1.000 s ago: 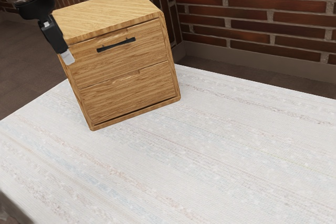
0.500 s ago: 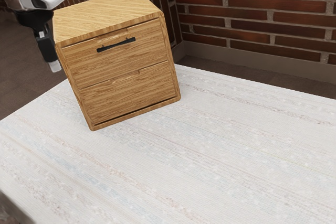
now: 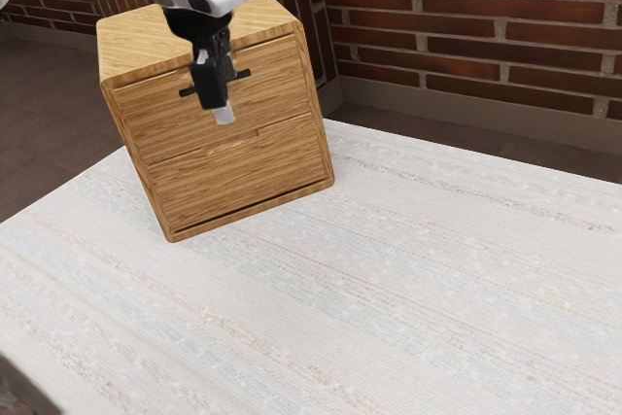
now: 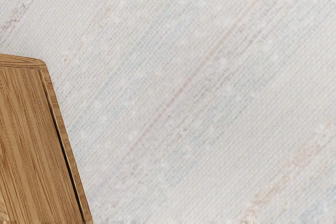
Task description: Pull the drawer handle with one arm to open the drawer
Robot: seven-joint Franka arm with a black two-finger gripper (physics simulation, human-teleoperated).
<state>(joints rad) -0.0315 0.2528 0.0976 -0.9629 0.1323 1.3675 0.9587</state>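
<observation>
A wooden cabinet (image 3: 146,41) with two drawers stands at the table's far left in the exterior view. Its upper drawer (image 3: 272,80) carries a thin black handle (image 3: 243,74) and sits flush with the cabinet's front. My gripper (image 3: 223,116) hangs in front of that drawer, pointing down and crossing the handle's middle, with its light tip just below the bar. In the wrist view a corner of the cabinet (image 4: 31,156) lies beside the pale table cover.
The lower drawer (image 3: 243,167) is flush too. The white woven table (image 3: 389,269) stretches wide toward the exterior view's right and front. A brick wall (image 3: 466,17) stands behind, with dark floor to the cabinet's left.
My hand has swung from the cabinet's left side across to the front of the upper drawer, over the handle. The cabinet and its drawers have not moved.
</observation>
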